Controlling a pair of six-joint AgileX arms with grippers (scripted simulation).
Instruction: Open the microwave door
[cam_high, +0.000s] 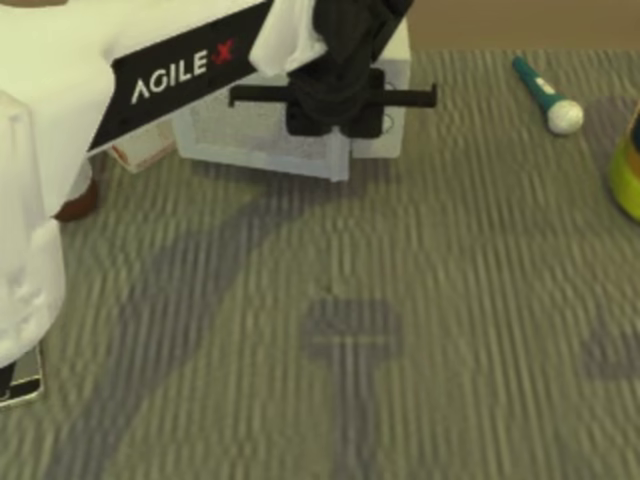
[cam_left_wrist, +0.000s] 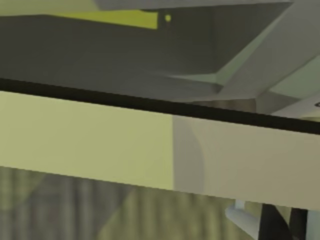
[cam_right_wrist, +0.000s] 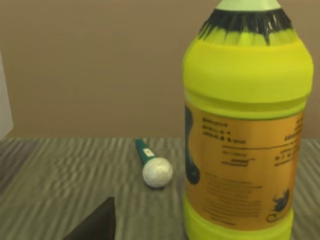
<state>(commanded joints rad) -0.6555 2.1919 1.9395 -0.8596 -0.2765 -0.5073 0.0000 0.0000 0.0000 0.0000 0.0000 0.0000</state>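
The white microwave (cam_high: 385, 140) stands at the back of the table, in the middle. The microwave door (cam_high: 250, 130), with its grey mesh window, stands slightly ajar, its right edge out from the front. My left arm reaches across from the left, and my left gripper (cam_high: 335, 115) hangs over that edge. In the left wrist view the dark fingers (cam_left_wrist: 272, 225) sit close together beside a pale bar under the cream door panel (cam_left_wrist: 100, 135). My right gripper is out of the top view. Only one dark fingertip (cam_right_wrist: 100, 225) shows in the right wrist view.
A teal microphone with a white head (cam_high: 545, 95) (cam_right_wrist: 150, 162) lies at the back right. A yellow bottle (cam_high: 628, 165) (cam_right_wrist: 245, 130) stands at the right edge, close to my right gripper. A small white carton (cam_high: 140, 150) sits left of the microwave.
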